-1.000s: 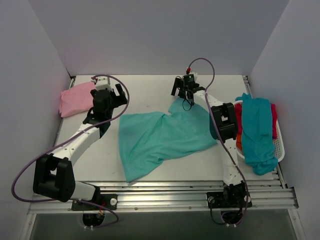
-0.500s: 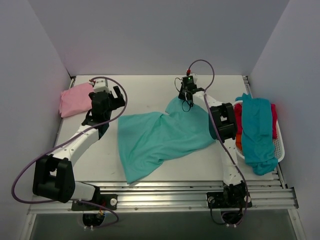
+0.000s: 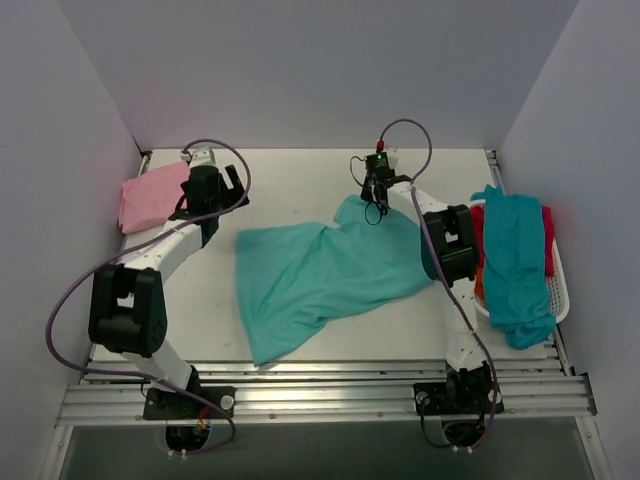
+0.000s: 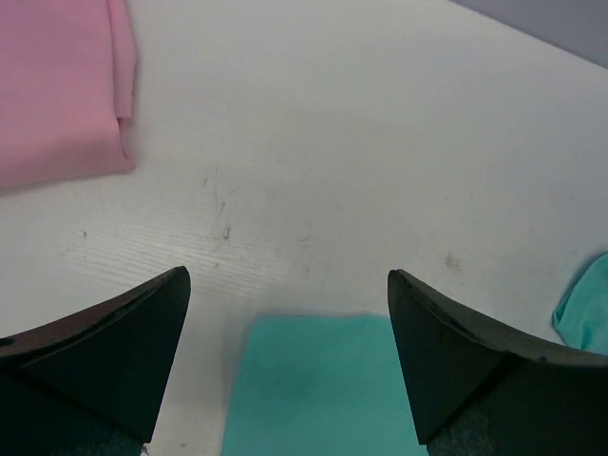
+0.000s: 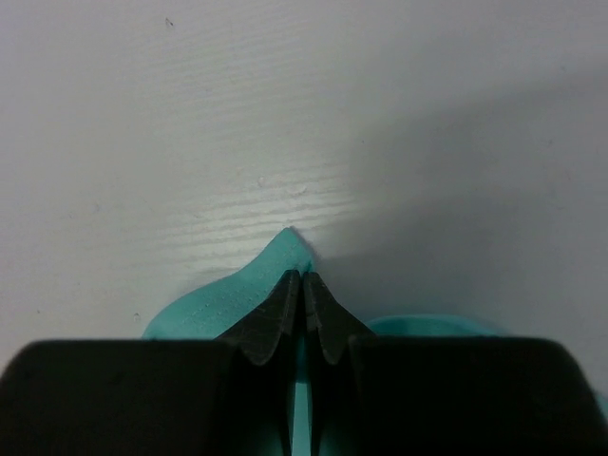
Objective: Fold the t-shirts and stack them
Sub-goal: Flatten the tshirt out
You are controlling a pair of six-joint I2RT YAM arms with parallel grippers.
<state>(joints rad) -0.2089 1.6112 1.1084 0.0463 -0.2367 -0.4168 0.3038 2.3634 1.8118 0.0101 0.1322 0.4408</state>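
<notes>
Mint-teal cotton t-shirt (image 3: 320, 275) lies spread, rumpled, across the middle of the white table (image 3: 290, 180), long axis running from near-left to far-right. The right gripper (image 3: 377, 200) sits at the shirt's far corner; in the right wrist view its black fingers (image 5: 285, 304) are pressed together with a small peak of mint cloth pinched between them, tip of the cloth poking out past the fingertips. That corner looks slightly lifted off the table, hard to be sure from above. The left gripper (image 3: 205, 185) is over at the far left, fingers spread wide, nothing in them. The left wrist view shows bare table between the tips and a straight edge of the mint shirt just below the gap, no contact. A folded light pink t-shirt (image 3: 150, 195) lies flat at the far-left corner of the table, just beside the left gripper, apart from the mint one. At the right edge stands a white plastic basket (image 3: 560, 295), with a darker teal-blue t-shirt (image 3: 515, 260) draped over it lengthwise, its near end hanging past the basket's rim. A red t-shirt (image 3: 547, 240) shows beneath it on the right side, and a strip of orange t-shirt (image 3: 478, 280) on the left, next to the right arm.
</notes>
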